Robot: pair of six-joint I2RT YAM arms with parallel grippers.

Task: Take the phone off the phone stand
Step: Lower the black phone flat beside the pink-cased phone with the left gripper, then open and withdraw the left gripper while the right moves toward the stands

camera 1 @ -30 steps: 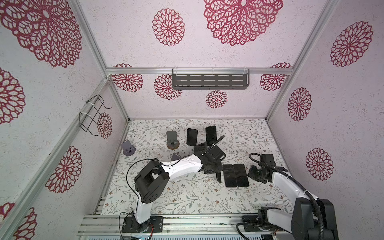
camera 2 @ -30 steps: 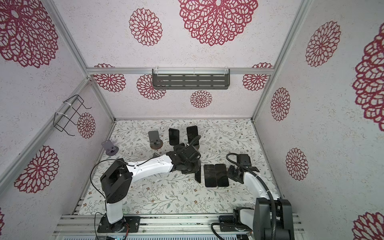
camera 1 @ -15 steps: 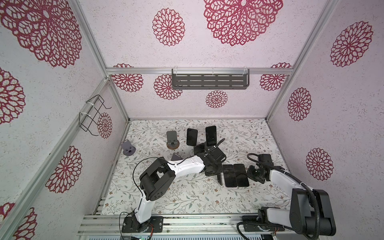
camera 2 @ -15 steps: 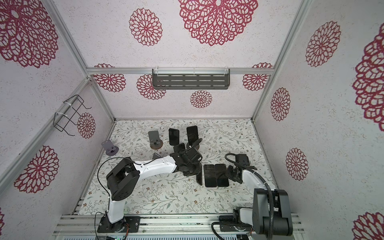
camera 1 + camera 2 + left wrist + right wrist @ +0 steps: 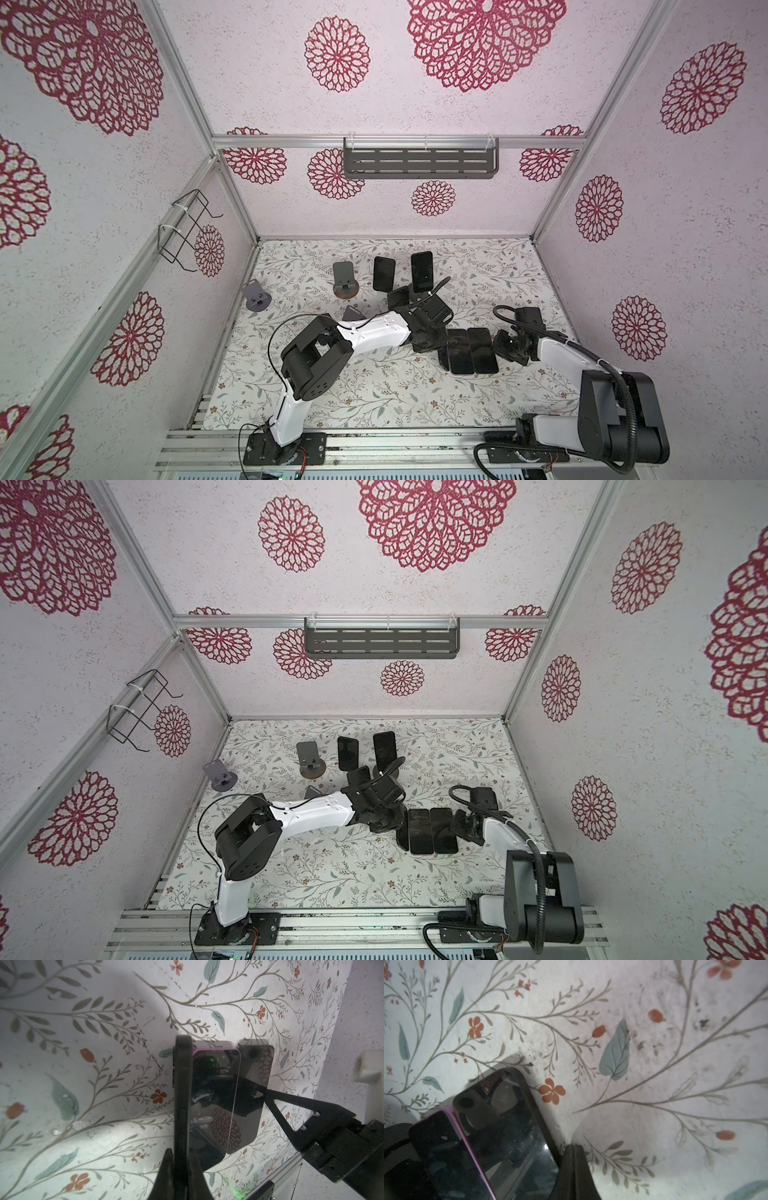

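**Grip status: phone off the stands, held in left gripper**

My left gripper (image 5: 181,1160) is closed on the phone (image 5: 182,1095), one finger on each face near its end. My right gripper (image 5: 573,1150) is fully closed and holds nothing. Its tips touch the long edge of the black-cased phone (image 5: 508,1126).

Held phone: dark case, turned on its long edge, side buttons toward my left wrist camera. It is well apart from the phone stands (image 5: 345,282) at the back and just beside the purple-cased phone (image 5: 216,1105). That one lies flat, screen up, edge to edge with the black-cased one. I cannot tell whether the held phone's lower edge rests on the table (image 5: 374,395).

Room: bare table toward the front rail and leftward. The side wall is near my right arm.
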